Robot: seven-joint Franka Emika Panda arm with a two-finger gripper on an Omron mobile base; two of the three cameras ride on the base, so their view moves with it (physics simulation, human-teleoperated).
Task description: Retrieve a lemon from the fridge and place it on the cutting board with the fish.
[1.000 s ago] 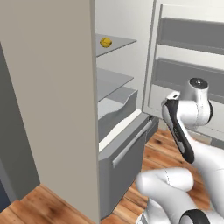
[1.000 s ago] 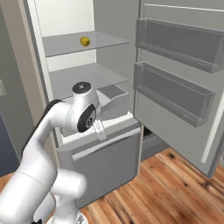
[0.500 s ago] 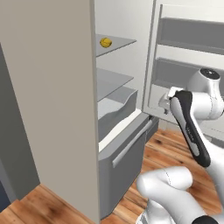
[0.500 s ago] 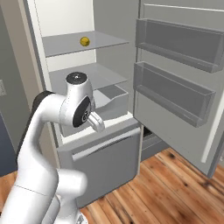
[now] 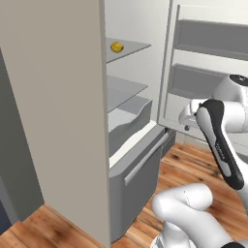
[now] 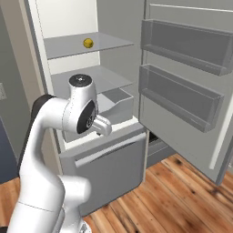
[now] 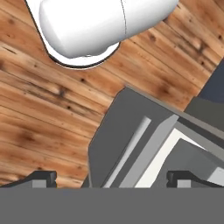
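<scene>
One lemon shelved well above claw

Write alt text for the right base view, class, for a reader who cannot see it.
An open fridge holds a small yellow lemon on its upper shelf, above a second shelf, a grey bin and a closed lower drawer. The white robot arm rises in front, and the open door carries two grey bins.
</scene>
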